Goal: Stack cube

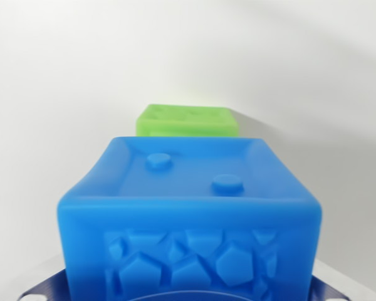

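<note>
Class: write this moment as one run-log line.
phase: carry | blue cube: fills near view | green cube: beyond it, partly hidden | end effector: fingers unseen

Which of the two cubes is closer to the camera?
The blue cube: it fills the lower frame and partly hides the green cube, which appears small behind it.

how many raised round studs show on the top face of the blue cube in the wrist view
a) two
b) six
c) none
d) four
a) two: the blue cube shows two round studs on its recessed top face, one toward the wrist view's left and farther back, one toward the right and nearer, with the green cube sitting behind it.
</note>
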You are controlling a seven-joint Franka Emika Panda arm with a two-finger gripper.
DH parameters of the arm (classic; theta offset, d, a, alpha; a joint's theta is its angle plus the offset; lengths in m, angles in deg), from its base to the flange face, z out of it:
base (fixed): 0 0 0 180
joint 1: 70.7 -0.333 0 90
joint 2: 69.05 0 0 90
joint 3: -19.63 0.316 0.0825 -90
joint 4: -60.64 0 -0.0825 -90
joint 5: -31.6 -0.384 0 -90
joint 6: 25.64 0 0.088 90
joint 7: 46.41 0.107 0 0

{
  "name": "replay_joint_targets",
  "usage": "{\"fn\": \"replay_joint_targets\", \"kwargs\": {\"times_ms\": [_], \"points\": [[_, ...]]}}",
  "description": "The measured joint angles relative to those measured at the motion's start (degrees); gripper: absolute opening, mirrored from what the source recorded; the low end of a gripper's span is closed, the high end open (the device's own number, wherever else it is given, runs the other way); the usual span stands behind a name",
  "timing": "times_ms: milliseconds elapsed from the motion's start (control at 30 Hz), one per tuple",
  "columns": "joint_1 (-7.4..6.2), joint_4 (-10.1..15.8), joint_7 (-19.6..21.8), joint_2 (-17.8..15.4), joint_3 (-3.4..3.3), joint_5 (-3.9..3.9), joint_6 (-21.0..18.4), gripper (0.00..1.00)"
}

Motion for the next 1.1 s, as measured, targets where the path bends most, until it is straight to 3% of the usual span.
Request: {"fn": "replay_joint_targets", "kwargs": {"times_ms": [300,633,967,1000,1100], "points": [[0.01,-0.1,-2.12,4.26,0.73,-2.95,4.13,0.0],[0.23,-0.44,-4.03,7.55,1.56,-5.53,6.98,0.0],[0.55,-0.71,-4.95,9.05,2.15,-6.72,8.26,0.0],[0.57,-0.71,-4.98,9.08,2.17,-6.74,8.29,1.0],[0.59,-0.72,-5.0,9.08,2.19,-6.76,8.31,1.0]]}}
